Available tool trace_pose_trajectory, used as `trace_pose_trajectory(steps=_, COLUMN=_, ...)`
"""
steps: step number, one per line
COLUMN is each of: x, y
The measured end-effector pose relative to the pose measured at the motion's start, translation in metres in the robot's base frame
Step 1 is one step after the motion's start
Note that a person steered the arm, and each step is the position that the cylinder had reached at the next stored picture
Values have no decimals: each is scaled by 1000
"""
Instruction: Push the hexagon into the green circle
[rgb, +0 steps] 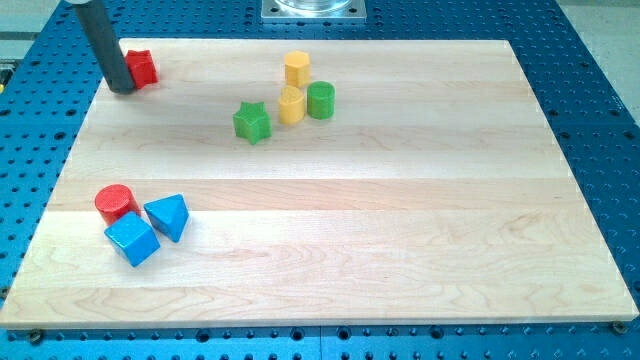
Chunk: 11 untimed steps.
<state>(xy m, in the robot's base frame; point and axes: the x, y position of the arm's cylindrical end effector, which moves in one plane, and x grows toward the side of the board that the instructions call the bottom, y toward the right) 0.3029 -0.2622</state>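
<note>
The yellow hexagon (296, 68) stands near the view's top centre. The green circle (321, 100) is just below and to its right, with a small gap between them. A second yellow block (291, 104), shape unclear, touches the green circle's left side. A green star (252, 122) lies left of and below that pair. My tip (121, 89) rests at the board's top left corner, touching or almost touching the left side of a red block (142, 67), and far to the left of the hexagon.
A red circle (114, 203), a blue triangle (168, 216) and a blue square (131, 240) cluster at the view's lower left. The wooden board (400, 230) lies on a blue perforated table; a metal base (314, 9) sits at the top centre.
</note>
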Motion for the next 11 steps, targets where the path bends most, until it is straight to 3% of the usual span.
trace_pose_trajectory(steps=1, x=6, y=11)
trace_pose_trajectory(steps=2, x=-32, y=12)
trace_pose_trajectory(steps=3, x=-22, y=26)
trace_pose_trajectory(steps=5, x=-88, y=194)
trace_pose_trajectory(steps=6, x=-59, y=225)
trace_pose_trajectory(steps=7, x=24, y=251)
trace_pose_trajectory(steps=9, x=101, y=254)
trace_pose_trajectory(steps=10, x=123, y=199)
trace_pose_trajectory(steps=11, x=94, y=155)
